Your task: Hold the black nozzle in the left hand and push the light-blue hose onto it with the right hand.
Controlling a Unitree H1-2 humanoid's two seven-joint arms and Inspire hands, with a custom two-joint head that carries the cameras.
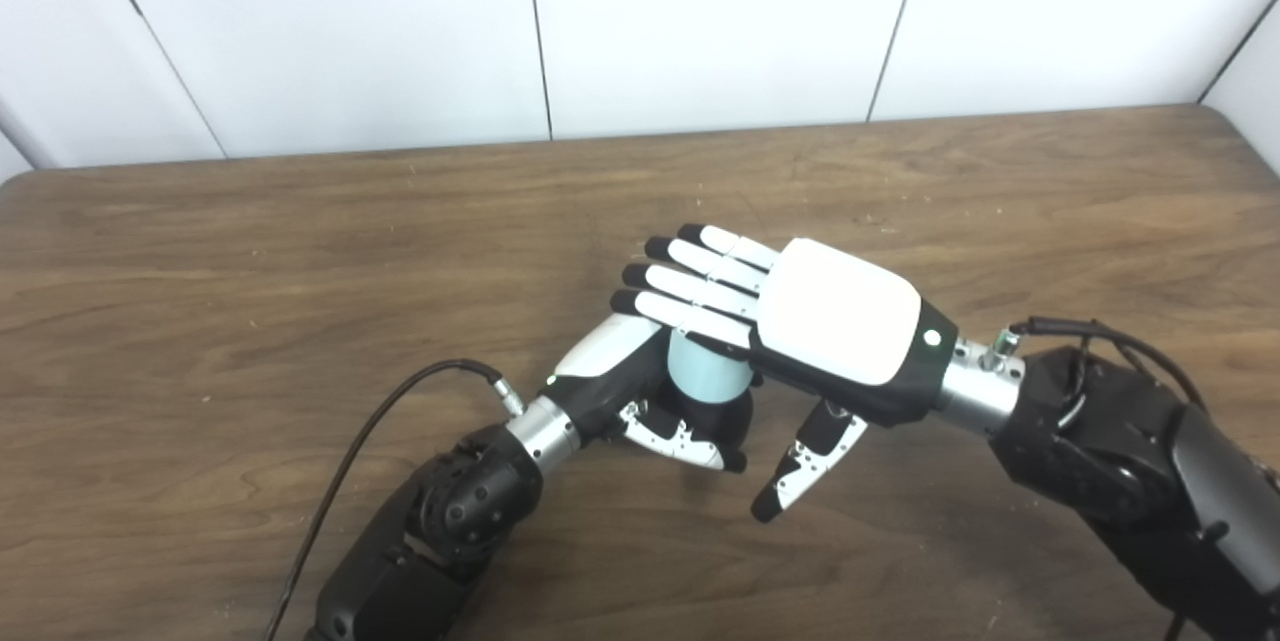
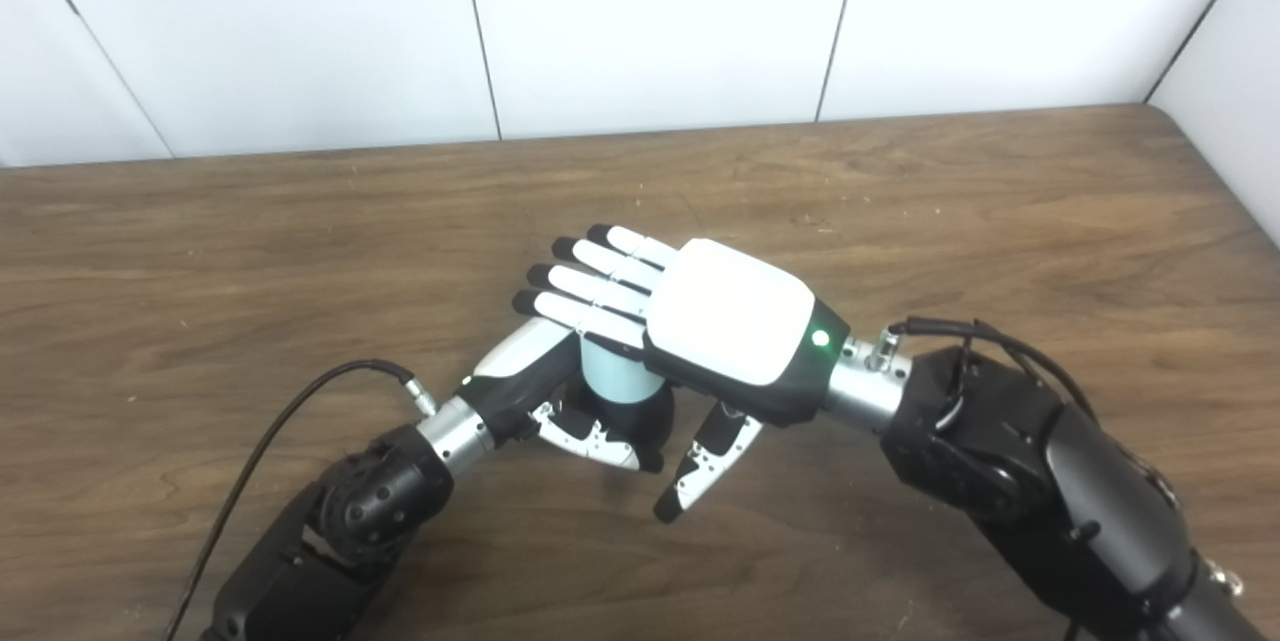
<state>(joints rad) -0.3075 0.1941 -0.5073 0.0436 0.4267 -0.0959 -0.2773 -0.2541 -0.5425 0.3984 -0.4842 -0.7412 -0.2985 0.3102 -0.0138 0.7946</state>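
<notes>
Near the middle of the table, my left hand [image 1: 615, 371] is wrapped around a black nozzle [image 1: 738, 415], of which only a dark lower part shows between the fingers. A short light-blue hose [image 1: 705, 379] stands upright out of that grip. My right hand [image 1: 800, 321] lies flat, palm down, over the top of the hose with its fingers stretched out to the left and its thumb hanging down to the right of the hose. The hose's top end is hidden, but its joint with the nozzle shows.
The brown wooden table [image 1: 250, 271] runs back to a white panelled wall [image 1: 700, 21]. A black cable [image 1: 370, 431] loops from my left wrist over the table on the left.
</notes>
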